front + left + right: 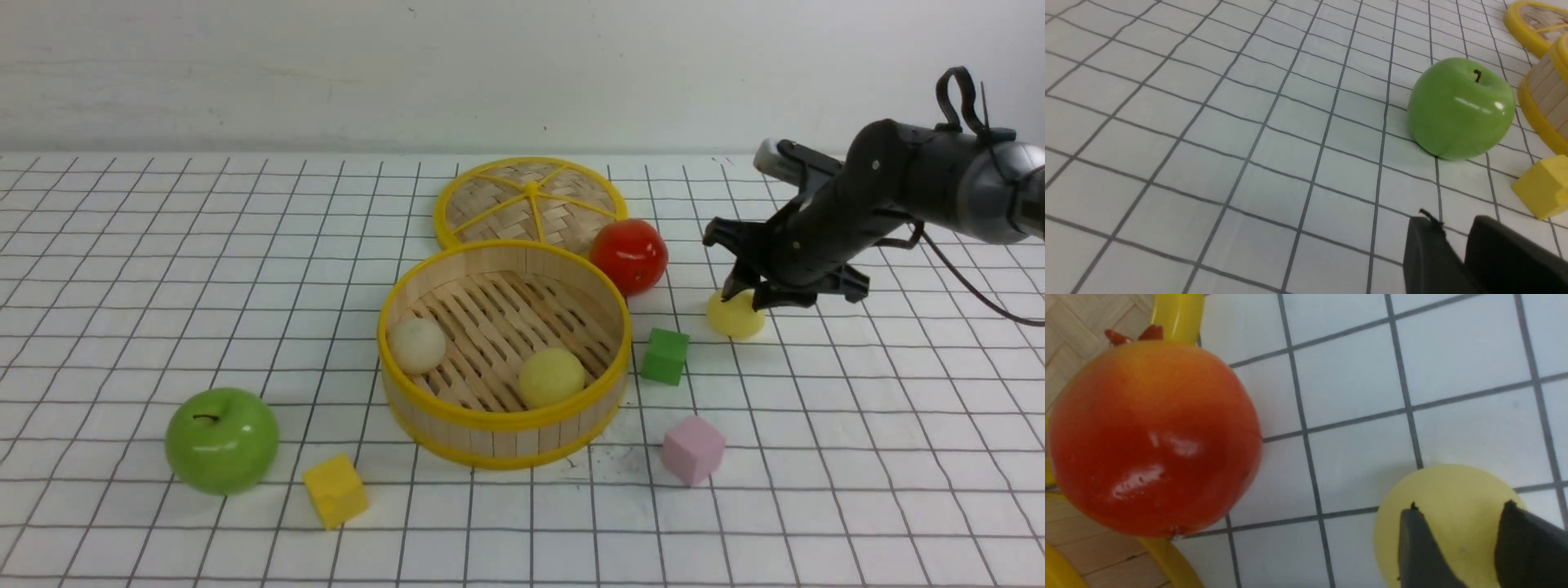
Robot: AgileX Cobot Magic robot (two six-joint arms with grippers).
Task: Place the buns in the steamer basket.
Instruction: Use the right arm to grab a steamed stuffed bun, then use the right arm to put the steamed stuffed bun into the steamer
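Note:
The steamer basket stands mid-table and holds two buns, a beige-white bun and a pale yellow bun. A third pale yellow bun rests on the table to the basket's right, past the red fruit. My right gripper reaches down onto it, its two fingers pressed against the bun's upper sides. My left gripper shows only in its wrist view, low over bare table near the green apple, fingers a little apart with nothing between them.
The woven lid lies behind the basket with a glossy red fruit beside it. A green cube, a pink cube, a yellow cube and a green apple sit around the basket.

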